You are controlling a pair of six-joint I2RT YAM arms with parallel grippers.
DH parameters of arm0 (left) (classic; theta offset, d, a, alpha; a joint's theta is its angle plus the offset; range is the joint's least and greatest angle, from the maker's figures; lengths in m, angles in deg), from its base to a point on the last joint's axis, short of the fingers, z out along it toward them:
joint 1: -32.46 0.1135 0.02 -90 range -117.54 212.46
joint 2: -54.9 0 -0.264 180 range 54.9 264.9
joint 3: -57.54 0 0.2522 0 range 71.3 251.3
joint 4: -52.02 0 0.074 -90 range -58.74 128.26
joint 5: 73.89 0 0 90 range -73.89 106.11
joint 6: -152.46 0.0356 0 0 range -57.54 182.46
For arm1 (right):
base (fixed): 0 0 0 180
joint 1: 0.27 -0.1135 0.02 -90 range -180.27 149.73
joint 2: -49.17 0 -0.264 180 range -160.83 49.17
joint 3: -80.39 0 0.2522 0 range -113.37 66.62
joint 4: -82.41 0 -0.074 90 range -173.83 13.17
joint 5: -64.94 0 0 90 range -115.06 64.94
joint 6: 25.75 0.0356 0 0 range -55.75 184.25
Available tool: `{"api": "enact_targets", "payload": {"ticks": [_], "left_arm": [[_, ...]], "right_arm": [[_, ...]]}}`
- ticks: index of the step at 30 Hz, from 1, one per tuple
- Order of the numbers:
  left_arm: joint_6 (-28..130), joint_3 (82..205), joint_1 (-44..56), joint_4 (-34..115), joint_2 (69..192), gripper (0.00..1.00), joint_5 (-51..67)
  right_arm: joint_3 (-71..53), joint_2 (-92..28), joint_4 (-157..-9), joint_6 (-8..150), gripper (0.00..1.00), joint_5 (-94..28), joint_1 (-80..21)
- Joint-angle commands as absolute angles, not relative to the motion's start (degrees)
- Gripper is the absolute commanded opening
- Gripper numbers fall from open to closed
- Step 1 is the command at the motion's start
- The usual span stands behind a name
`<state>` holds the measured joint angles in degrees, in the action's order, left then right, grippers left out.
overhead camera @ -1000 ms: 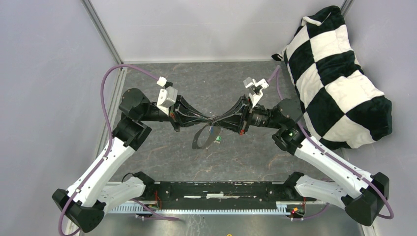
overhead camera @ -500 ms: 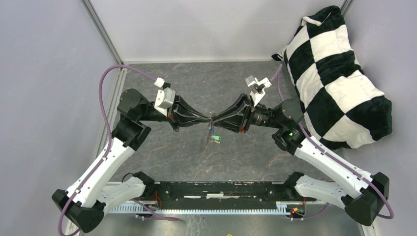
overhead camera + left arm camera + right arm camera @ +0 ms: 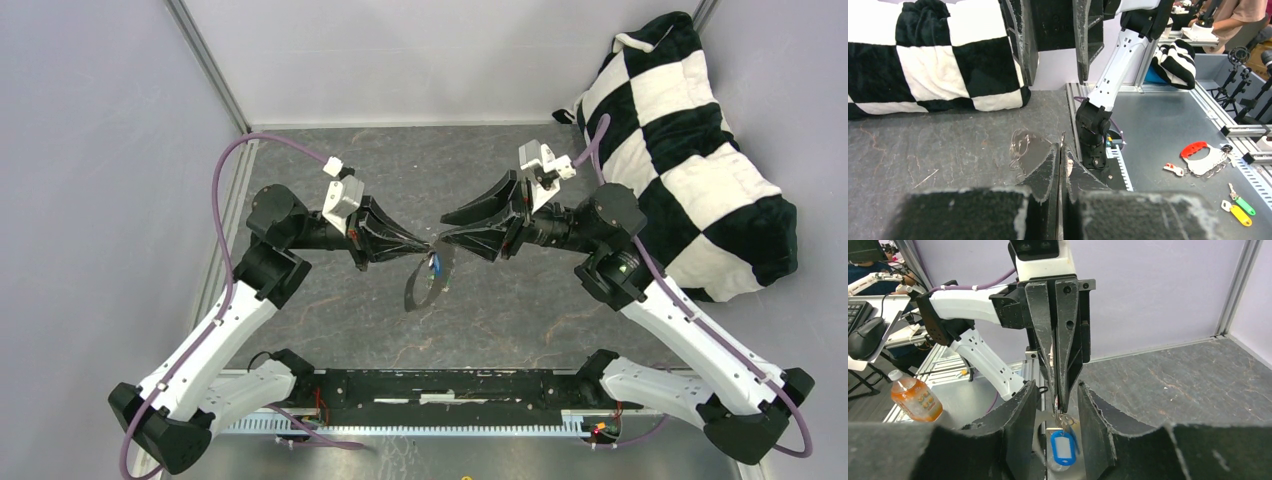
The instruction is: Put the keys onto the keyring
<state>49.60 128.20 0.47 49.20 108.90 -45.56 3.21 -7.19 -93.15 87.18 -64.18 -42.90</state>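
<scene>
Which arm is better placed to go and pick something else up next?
Right, probably. The right end effector stands open and empty, while the left end effector is shut on the keyring, the blue-headed key dangling below it, so it is busy.

no legible text, labels or numbers

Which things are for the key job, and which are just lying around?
For the job:
- keyring, hanging from the shut left gripper
- blue-headed key, dangling below that gripper
- right gripper, open beside them

Just lying about:
- checkered pillow in the far corner
- orange drink bottle, on the metal front part of the table
</scene>
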Motion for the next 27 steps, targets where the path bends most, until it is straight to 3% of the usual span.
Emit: {"api": "enact_targets", "payload": {"ticks": [1, 17, 27], "left_arm": [[45.36, 128.19, 0.36, 53.11, 108.19, 0.02, -43.13], [44.14, 128.16, 0.38, 53.9, 108.59, 0.02, -41.35], [44.27, 128.08, 0.36, 54.08, 108.75, 0.02, -40.72]], "right_arm": [[2.48, -8.01, -95.25, 86.04, 0.41, -66.68, -43.0], [4.42, -9.53, -94.53, 85.58, 0.32, -67.99, -42.98], [5.59, -10.28, -95.65, 86.11, 0.19, -69.71, -42.96]]}}
